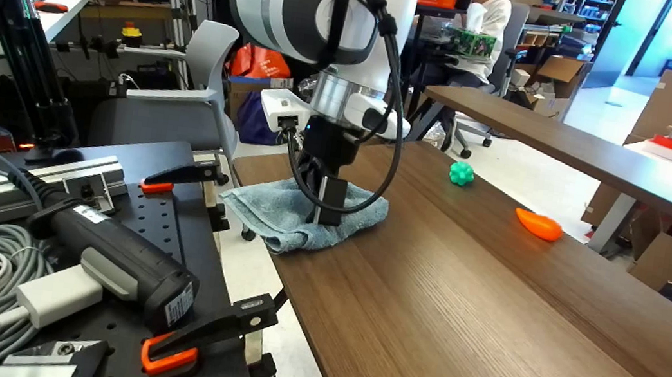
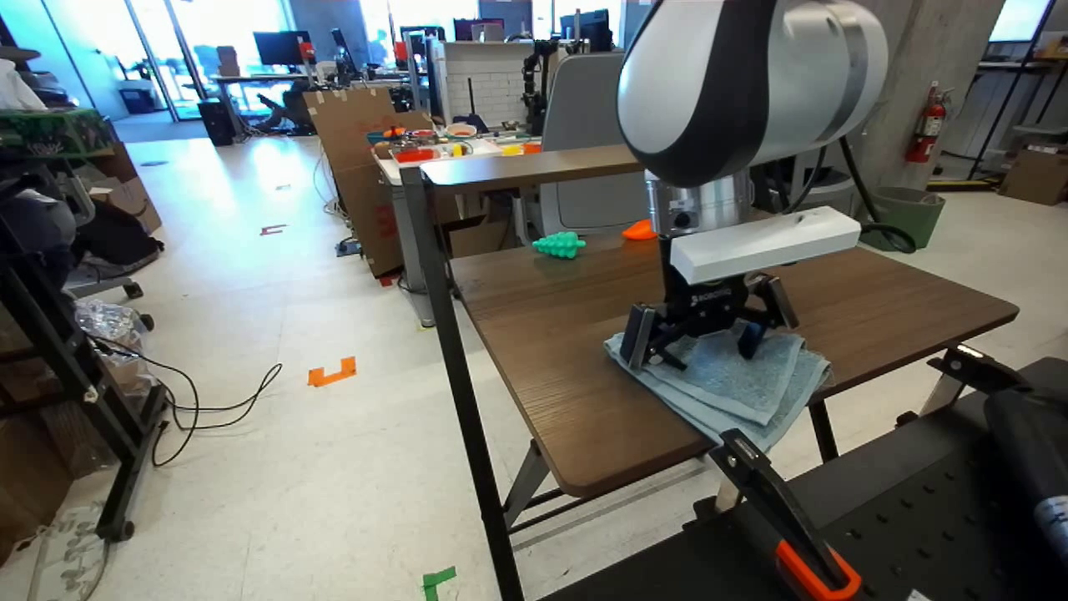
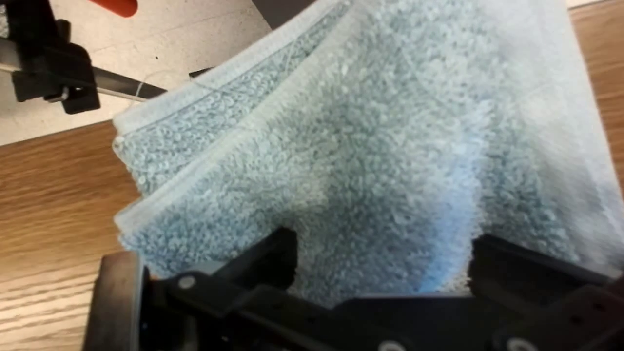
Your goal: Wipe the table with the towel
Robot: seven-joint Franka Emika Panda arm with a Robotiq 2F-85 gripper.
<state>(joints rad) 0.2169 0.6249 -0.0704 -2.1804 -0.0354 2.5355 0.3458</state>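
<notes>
The pale blue-grey towel [image 1: 271, 209] lies folded on one end of the dark brown table [image 1: 475, 317]. It also shows in an exterior view [image 2: 755, 392], with a corner hanging past the table edge. My gripper [image 2: 709, 342] points down onto the towel, with its fingers spread wide apart. In the wrist view the towel [image 3: 370, 122] fills most of the picture, and the gripper [image 3: 383, 239] has cloth between and beneath its separated fingertips. The fingertips are at or very near the cloth; I cannot tell how firmly they touch. The cloth does not look pinched.
A green knobbly object [image 1: 461, 173] and an orange object [image 1: 539, 225] lie along the table's far side. A black bench [image 1: 144, 215] with clamps [image 1: 214, 328], a black handheld tool [image 1: 114, 244] and coiled cables stands beside the table across a gap. Another brown tabletop [image 1: 545, 131] stands behind.
</notes>
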